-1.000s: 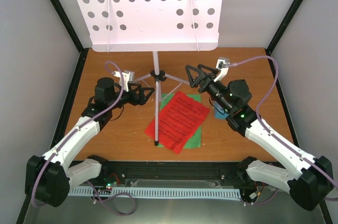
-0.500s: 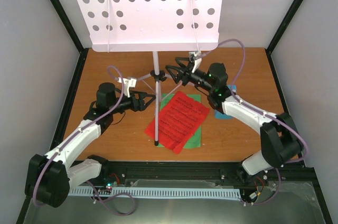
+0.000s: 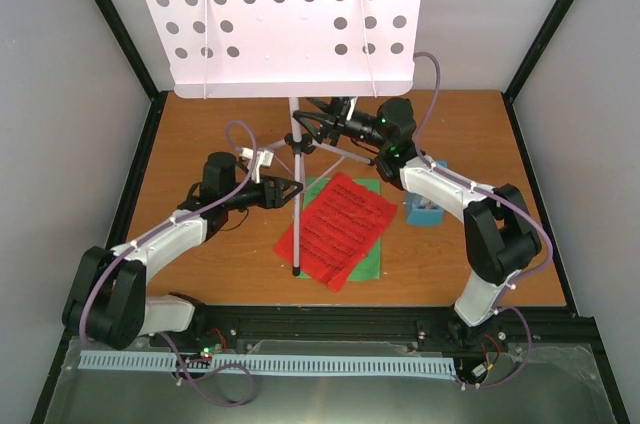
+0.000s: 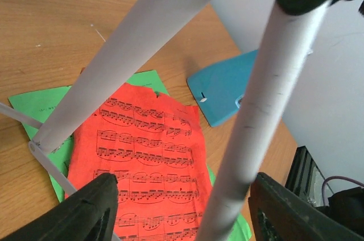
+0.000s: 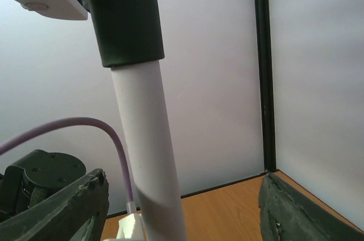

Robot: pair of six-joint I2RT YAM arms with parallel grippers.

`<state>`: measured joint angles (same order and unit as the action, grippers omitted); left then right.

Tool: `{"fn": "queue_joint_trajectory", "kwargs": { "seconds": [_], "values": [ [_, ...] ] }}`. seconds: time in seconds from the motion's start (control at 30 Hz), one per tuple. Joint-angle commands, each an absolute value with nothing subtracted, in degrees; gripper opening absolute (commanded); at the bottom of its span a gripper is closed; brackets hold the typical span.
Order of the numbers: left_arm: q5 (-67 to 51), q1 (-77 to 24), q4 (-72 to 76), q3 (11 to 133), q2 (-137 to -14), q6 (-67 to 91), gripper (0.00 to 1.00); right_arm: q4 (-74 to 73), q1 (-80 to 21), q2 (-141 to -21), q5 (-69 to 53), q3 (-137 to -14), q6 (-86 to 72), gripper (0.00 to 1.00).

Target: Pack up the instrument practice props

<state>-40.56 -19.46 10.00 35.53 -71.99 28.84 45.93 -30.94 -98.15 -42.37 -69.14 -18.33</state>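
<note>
Your L gripper [image 3: 288,191] is wide. Its fingers stand apart w/ one white tube of the music stand [image 3: 290,14] running btw them, below the black hub [image 3: 297,141]. In the wrist view the tube sits closer to the R finger, and a 2nd tube crosses on the L side.

The red sheet [image 4: 145,156] lies flat on the table [image 3: 200,124] under and beyond those fingers, on top of the green sheet [image 4: 42,104]. The blue metronome [image 4: 227,84] is further out, past the tube.

Your R gripper [image 3: 308,126] is wide too. It straddles the stand's white pole [image 5: 151,156] just below a black collar [image 5: 122,16], w/ the pole nearer its L finger. Overhead, this gripper is just under the stand's desk, above the hub, and the metronome is back beside its forearm.
</note>
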Motion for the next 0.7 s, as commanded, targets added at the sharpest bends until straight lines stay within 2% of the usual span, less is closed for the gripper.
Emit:
{"fn": "queue_joint_trajectory", "kwargs": {
  "seconds": [0.0, 0.37, 0.5, 0.67],
  "values": [
    [-40.6, -20.5, 12.2, 39.5, -74.8, 26.1, 0.61, 45.9, -31.6, -99.9, -45.0, -73.2, -16.0, 0.7],
    [-37.4, -22.0, 11.1, 40.2, -77.3, 24.0, 0.38, 46.3, -31.9, -102.8, -45.1, -80.1, -18.3, 0.48],
    [-36.4, -22.4, 10.4, 40.3, -77.3, 23.4, 0.28, 46.1, -32.0, -104.7, -47.1, -82.7, -19.9, 0.38],
    [-35.2, -22.7, 9.8, 40.3, -77.3, 22.6, 0.12, 45.9, -32.1, -105.2, -49.2, -83.4, -20.5, 0.31]
  ]
}}
